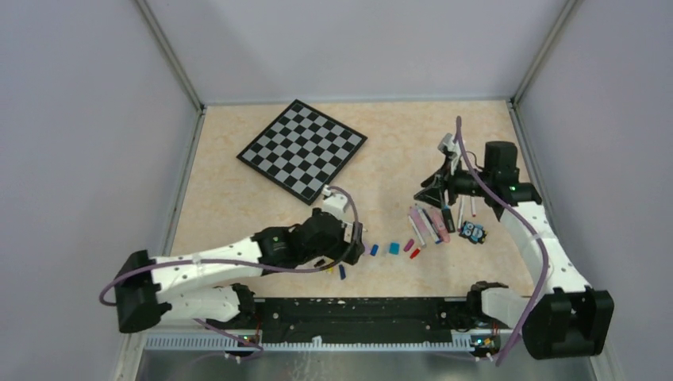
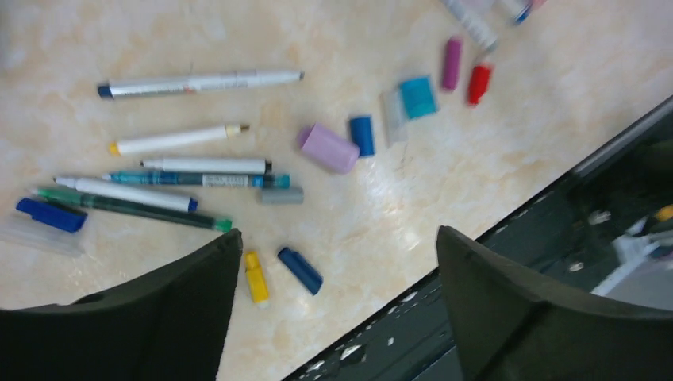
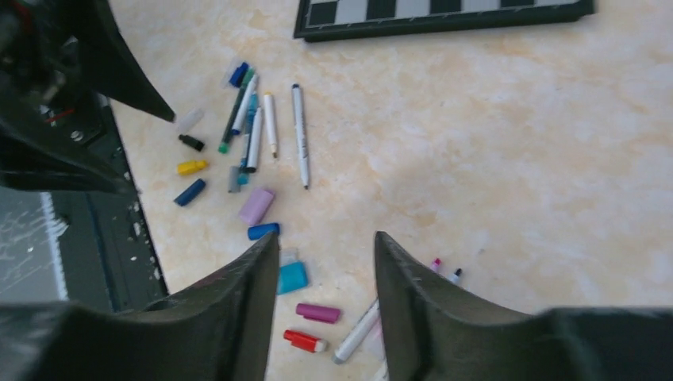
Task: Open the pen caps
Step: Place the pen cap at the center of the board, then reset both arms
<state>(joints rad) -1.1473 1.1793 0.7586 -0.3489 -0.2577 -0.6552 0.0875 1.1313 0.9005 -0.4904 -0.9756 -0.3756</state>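
Caps (image 2: 328, 148) in several colours lie loose on the bench (image 2: 397, 206) beside bared pens (image 2: 198, 165), below the left gripper (image 2: 340, 238), its jaws wide apart and empty. The right gripper (image 3: 326, 238), jaws partly apart around nothing, hovers near the pink highlighters (image 1: 428, 224), seemingly capped, but both hands are opening and drawing back, not fetching one. Barrel print is too blurred to read.

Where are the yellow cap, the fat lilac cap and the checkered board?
yellow cap (image 2: 255, 277): left wrist view, middle of its body.
fat lilac cap (image 2: 328, 148): left wrist view, middle of its side.
checkered board (image 1: 302, 148): top view, centre of its squares.
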